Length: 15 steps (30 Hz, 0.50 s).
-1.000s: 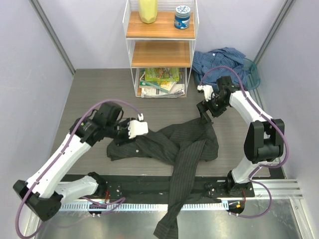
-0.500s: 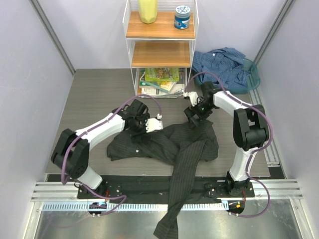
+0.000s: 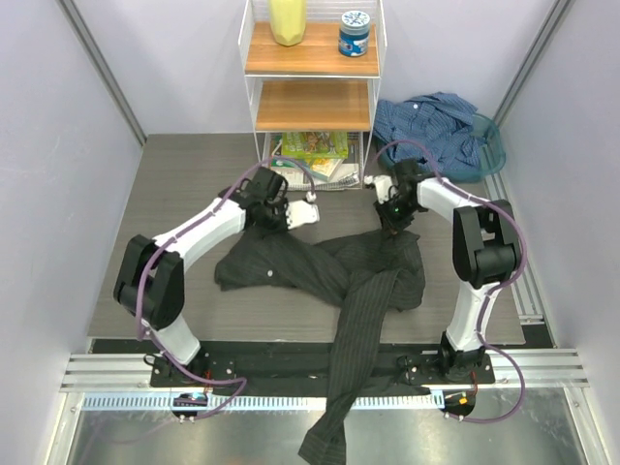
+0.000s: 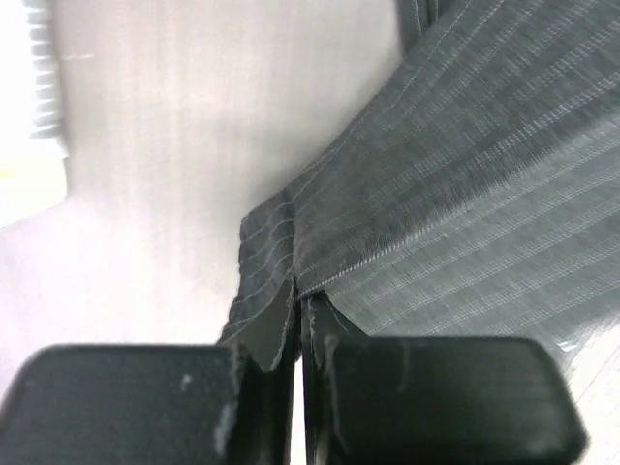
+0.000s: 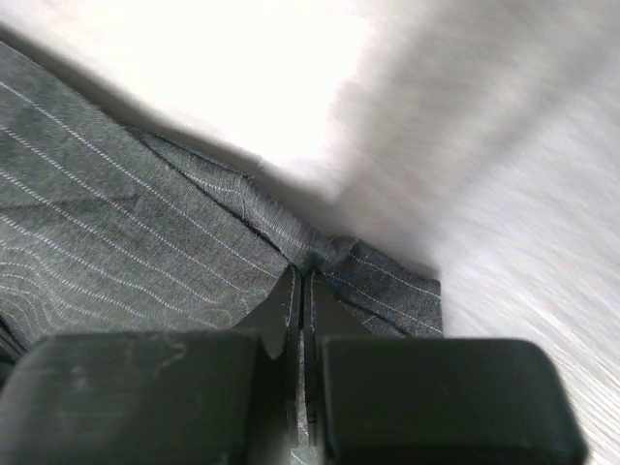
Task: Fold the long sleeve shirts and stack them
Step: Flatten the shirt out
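Pinch points, anyone? Why are both arms grabbing the charcoal pinstripe shirt [image 3: 329,276] along its far edge, mid-frame in the top view, and not the sleeve [image 3: 334,426] dangling off the near edge at the bottom? /tom

My read is they want it spread flat before any folding. The left end effector [image 4: 298,320] is clamped tight on a corner of the fabric. In the left wrist view the cloth edge runs straight into the closed jaws. The right end effector [image 5: 302,291] is the same deal, closed on a bunched bit of edge, hem or collar, I can't tell which. One grip sits left of centre and one right of centre. So pulling apart and toward the top of the frame would probably tension the body and drag that sleeve up onto the surface [image 3: 194,184]. /ria

And the blue shirt [image 3: 431,121]? /tom

It's heaped in the upper right corner, right of the shelf rack [image 3: 312,92], close to the right arm but well apart from the left. Nothing is folded and nothing is stacked, so I'd call the task early. The risk I'd guess at is that both pinches are thin and right on the edge. An uneven tug could let one corner slip out and the cloth would bunch up instead of flattening. /ria
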Available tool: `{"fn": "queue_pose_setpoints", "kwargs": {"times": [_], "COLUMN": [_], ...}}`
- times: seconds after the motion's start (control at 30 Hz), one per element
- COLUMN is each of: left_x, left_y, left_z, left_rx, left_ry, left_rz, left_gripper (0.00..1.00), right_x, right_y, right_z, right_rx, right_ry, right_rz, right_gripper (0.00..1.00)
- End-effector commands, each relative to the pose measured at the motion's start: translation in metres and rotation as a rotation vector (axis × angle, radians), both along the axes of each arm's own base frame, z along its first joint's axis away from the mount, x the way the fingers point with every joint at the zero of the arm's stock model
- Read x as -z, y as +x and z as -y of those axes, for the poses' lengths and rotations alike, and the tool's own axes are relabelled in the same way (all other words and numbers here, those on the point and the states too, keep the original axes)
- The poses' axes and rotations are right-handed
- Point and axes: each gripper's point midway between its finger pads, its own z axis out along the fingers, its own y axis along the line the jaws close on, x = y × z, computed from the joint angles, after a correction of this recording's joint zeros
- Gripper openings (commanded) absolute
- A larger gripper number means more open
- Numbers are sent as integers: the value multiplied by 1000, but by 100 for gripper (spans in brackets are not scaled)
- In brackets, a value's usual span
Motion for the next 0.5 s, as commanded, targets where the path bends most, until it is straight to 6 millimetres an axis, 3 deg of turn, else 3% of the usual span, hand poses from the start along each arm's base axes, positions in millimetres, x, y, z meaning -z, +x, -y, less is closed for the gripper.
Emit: {"fn": "queue_pose_setpoints", "kwargs": {"times": [0.0, 0.03, 0.1, 0.13, 0.17, 0.2, 0.23, 0.27, 0.3, 0.33, 0.4, 0.47], "left_x": [-62, -67, -97, -97, -90, -101, -91, -84, -67, -58, -37, -28], "left_y": [9, -13, -54, -89, -124, -154, -186, -215, -238, -256, -273, -285], "left_z": [1, -4, 3, -6, -3, -4, -15, -13, -30, -36, -59, -78], "left_rx": [-15, 2, 78, 110, 174, 221, 257, 321, 340, 380, 377, 382], "left_ry": [-74, -66, -120, -92, -78, -111, -70, -42, 5, 48, 137, 222], "left_rz": [60, -3, -45, -131, -198, -206, -280, -312, -339, -372, -438, -513], "left_gripper": [0, 0, 0, 0, 0, 0, 0, 1, 3, 5, 9, 18], "right_x": [-56, -62, -75, -73, -73, -79, -78, -78, -82, -84, -84, -82], "right_y": [57, 57, 49, 38, 31, 27, 19, 16, 14, 15, 14, 13], "right_z": [41, 53, 57, 59, 58, 57, 55, 54, 51, 50, 50, 51], "right_rx": [217, 246, 228, 225, 213, 188, 179, 172, 164, 159, 144, 136], "right_ry": [32, 38, 53, 49, 52, 60, 65, 72, 84, 89, 88, 80], "right_rz": [181, 175, 186, 159, 151, 162, 147, 142, 146, 148, 139, 130], "right_gripper": [1, 1, 1, 1, 1, 1, 1, 1, 1, 1, 1, 1]}}
